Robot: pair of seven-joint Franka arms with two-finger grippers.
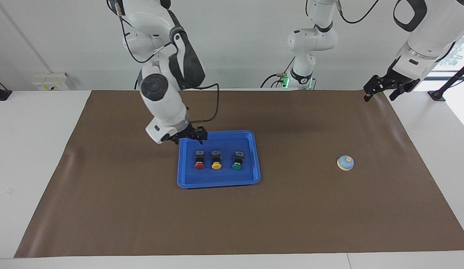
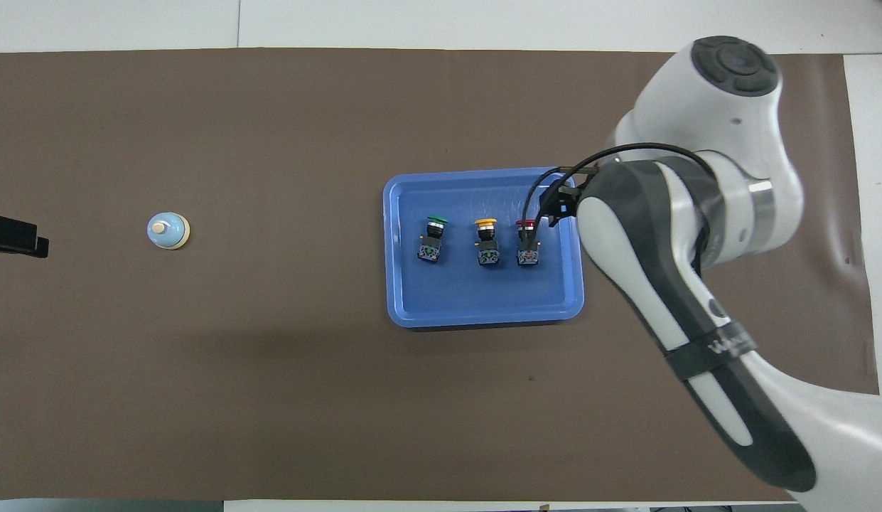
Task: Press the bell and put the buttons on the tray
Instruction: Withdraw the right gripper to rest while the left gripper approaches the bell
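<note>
The blue tray (image 1: 220,178) lies mid-table and holds three buttons in a row: red (image 1: 199,160), yellow (image 1: 216,160) and green (image 1: 237,161). All three lie on their sides. My right gripper (image 1: 189,139) hangs open and empty well above the tray's side edge, beside the red button. The bell (image 1: 345,163) stands alone on the mat toward the left arm's end. My left gripper (image 1: 380,95) waits, open, raised over that end's edge. In the overhead view I see the tray (image 2: 476,302), the red button (image 2: 527,245), the bell (image 2: 168,231) and the right gripper (image 2: 556,206).
A brown mat (image 1: 142,209) covers the table under everything. The right arm's forearm (image 2: 647,270) hangs over the mat beside the tray. A third arm's base (image 1: 304,71) stands at the robots' edge of the table.
</note>
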